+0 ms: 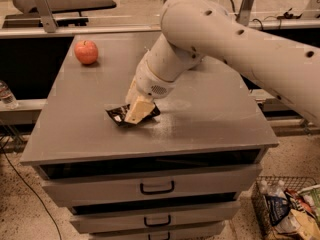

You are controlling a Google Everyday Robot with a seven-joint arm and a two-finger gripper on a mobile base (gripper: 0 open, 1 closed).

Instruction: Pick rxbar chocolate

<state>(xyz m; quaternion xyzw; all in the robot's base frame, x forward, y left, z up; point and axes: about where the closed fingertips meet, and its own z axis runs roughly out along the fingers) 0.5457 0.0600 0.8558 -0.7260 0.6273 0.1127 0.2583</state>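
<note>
Camera view looks down on the tool (139, 110), a cream-coloured wedge at the end of the wrist, low over the near middle of the table (215, 119), slightly left of centre. It is right over the rxbar chocolate (117, 115), covering the middle of the bar; whether the tool is spread or pinching the wrapper cannot be told from this angle. The rxbar chocolate is angled a little, its glossy black wrapper sticking out on both sides of the tool, with a small white patch at the left end. From the tool a round white wrist rises up and to the right into the thick white arm (225, 39), which crosses the far right part of the scene and leaves at the right edge. A red apple (86, 52) rests near the far left corner of the table, well apart from the bar. Under the top are grey drawers (157, 188) with dark handles, stacked one below another. On the floor at the near right stands a wire basket (256, 209) holding snack packets (280, 207). At the far left edge a clear water bottle (6, 95) sits on a low ledge beside the table.
</note>
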